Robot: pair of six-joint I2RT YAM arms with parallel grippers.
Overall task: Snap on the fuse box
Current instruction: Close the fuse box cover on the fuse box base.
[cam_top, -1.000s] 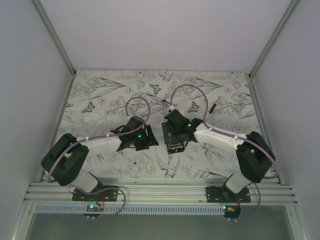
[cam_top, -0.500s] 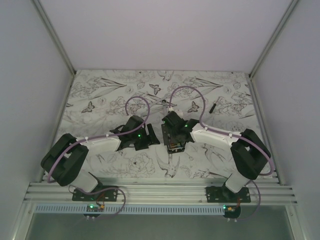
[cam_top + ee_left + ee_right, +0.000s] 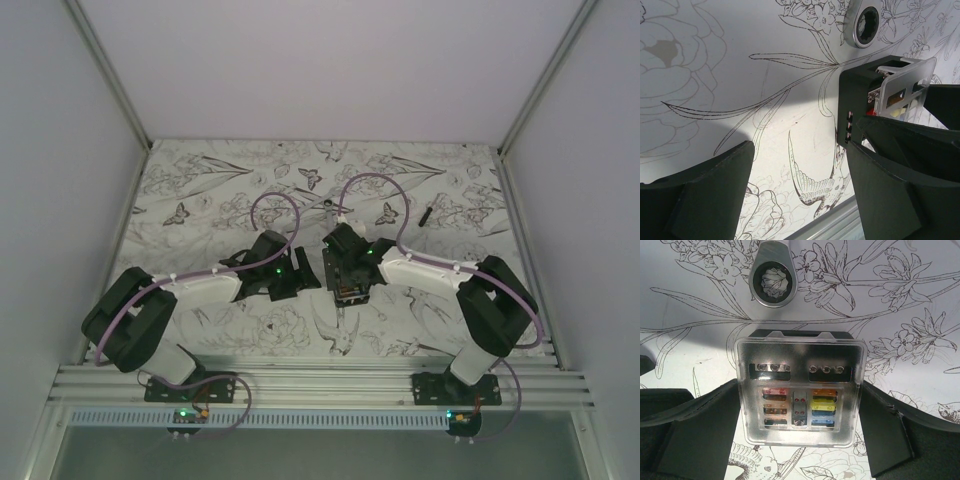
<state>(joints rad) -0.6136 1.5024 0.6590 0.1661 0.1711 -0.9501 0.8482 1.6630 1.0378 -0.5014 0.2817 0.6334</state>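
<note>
The fuse box [image 3: 799, 390] is a black box with red, orange, yellow and blue fuses under a clear cover [image 3: 800, 352]. It sits between my right gripper's [image 3: 800, 407] two fingers, which press on its left and right sides. In the top view the box [image 3: 348, 291] is under the right wrist, mid-table. My left gripper [image 3: 800, 150] is open and empty just left of the box [image 3: 856, 107]. Its right finger [image 3: 890, 175] is close beside the box, and the clear cover [image 3: 907, 87] shows edge-on there.
The silver wrench's ring end [image 3: 773, 281] lies just beyond the box; it also shows in the left wrist view [image 3: 867, 24]. A thin black stick [image 3: 427, 213] lies at the back right. The metal rail [image 3: 320, 385] runs along the near edge.
My right arm has shifted a little left, but its gripper and the fuse box have stayed in place. The left arm has barely moved.
</note>
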